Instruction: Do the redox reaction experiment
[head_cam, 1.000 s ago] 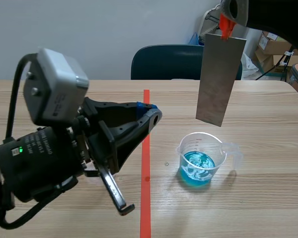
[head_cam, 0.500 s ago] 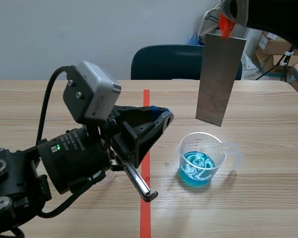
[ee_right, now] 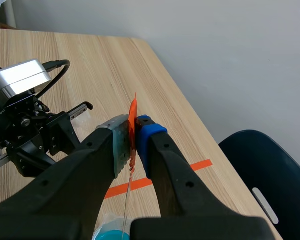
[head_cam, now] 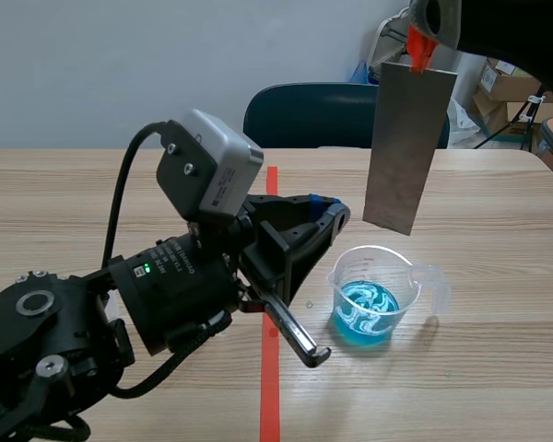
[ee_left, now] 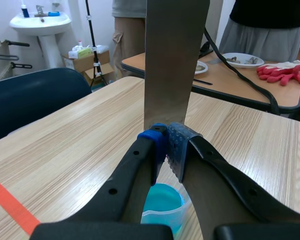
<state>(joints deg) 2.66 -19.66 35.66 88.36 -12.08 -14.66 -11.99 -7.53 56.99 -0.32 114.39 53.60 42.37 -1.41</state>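
Right jaws, upper right of frame, are clamped on the metal plate (head_cam: 410, 147) by its orange tab (head_cam: 417, 48). I see the plate hanging near-vertical, lower edge above the beaker (head_cam: 373, 296) of blue liquid and clear of it. The beaker sits on the surface (head_cam: 498, 368) right of centre. Left jaws are closed on nothing, tips mid-frame, just left of the plate's lower edge.

We see a metal plate (head_cam: 410, 147), dull grey, its face smooth and matt. The cup (head_cam: 373, 295) is clear, glossy plastic with blue liquid in it. The worktop (head_cam: 498, 212) is pale wood grain, smooth with a low sheen. The left gripper (ee_left: 167, 147) looks like matt black plastic, with dotted, rubbery blue pads (ee_left: 179, 145).
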